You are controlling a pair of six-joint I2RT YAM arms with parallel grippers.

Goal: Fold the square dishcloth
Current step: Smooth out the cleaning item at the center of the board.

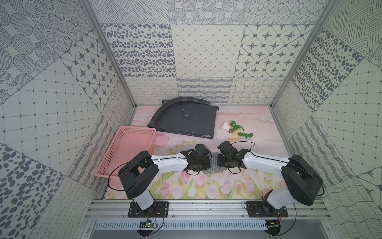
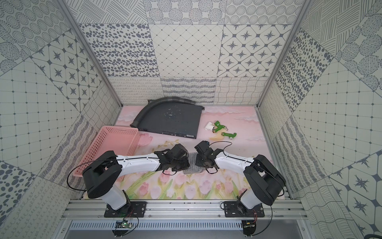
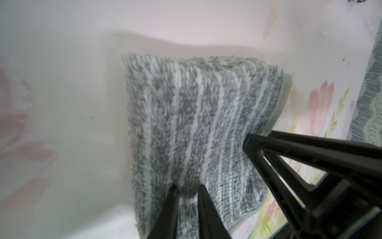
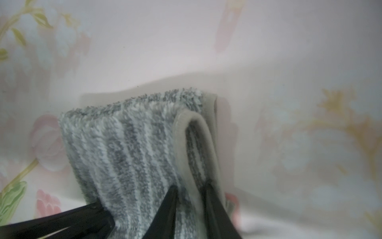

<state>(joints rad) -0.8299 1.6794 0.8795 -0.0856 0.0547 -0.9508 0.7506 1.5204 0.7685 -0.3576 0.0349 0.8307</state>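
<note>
Dishcloth (image 3: 196, 124) sat doubled over mid worktop (image 1: 227, 186); left fingers (image 3: 167, 215) & right fingers (image 4: 168, 213) each part open at the cloth, not yet shut on it. Looked best to pinch it, then lower both together, hems aligned, before letting go

Cloth (image 1: 213, 171): one. Basket (image 1: 136, 129): one. Box (image 1: 186, 124): one. Hose (image 1: 157, 115): one. Green fittings (image 1: 234, 124): two. White fitting (image 1: 225, 126): one. Arms: two, left arm (image 1: 167, 163), right arm (image 1: 264, 163).

Readable text: none in any view.
Dark flat rectangular metal box (image 1: 186, 122), far side of desk: pale label patches on its near edge, too small to read.
</note>
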